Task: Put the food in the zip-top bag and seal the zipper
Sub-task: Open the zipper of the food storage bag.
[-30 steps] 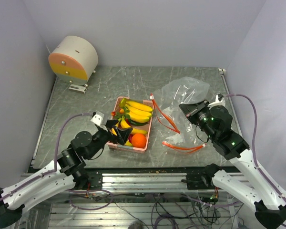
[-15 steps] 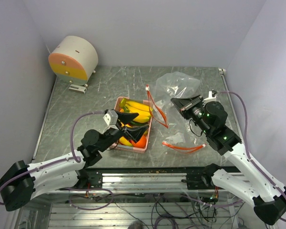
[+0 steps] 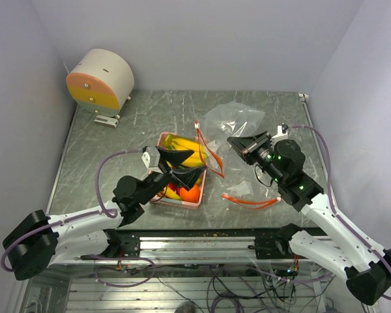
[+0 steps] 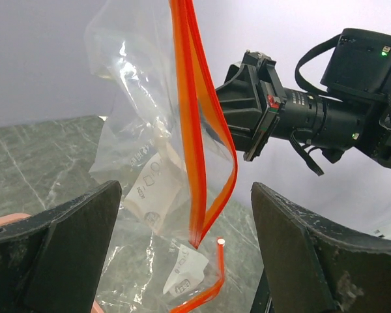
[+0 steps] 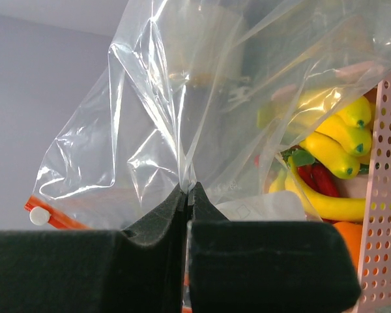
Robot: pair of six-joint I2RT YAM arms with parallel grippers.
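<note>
Zip-top bag [image 3: 233,119] is being held up off the table [image 3: 117,143]. The right gripper [image 5: 187,208] is pinching its film with jaws fully closed, probably so the mouth droops open toward the pink tray [image 3: 186,203]. Left gripper [image 4: 184,215] is hovering over the tray facing that mouth, jaws spread wide and gripping nothing. Food is all sitting in the tray: bananas [image 3: 188,147], orange [image 3: 190,193], chili peppers [image 5: 318,177]. Zipper [image 4: 197,130] is dangling unsealed, lips parted.

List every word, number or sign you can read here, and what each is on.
No text is legible.
Zip-top bag: white printed patches carry small marks and lettering, too blurred to read.
Right wrist view: a similar patch shows through the film, also unreadable.
</note>
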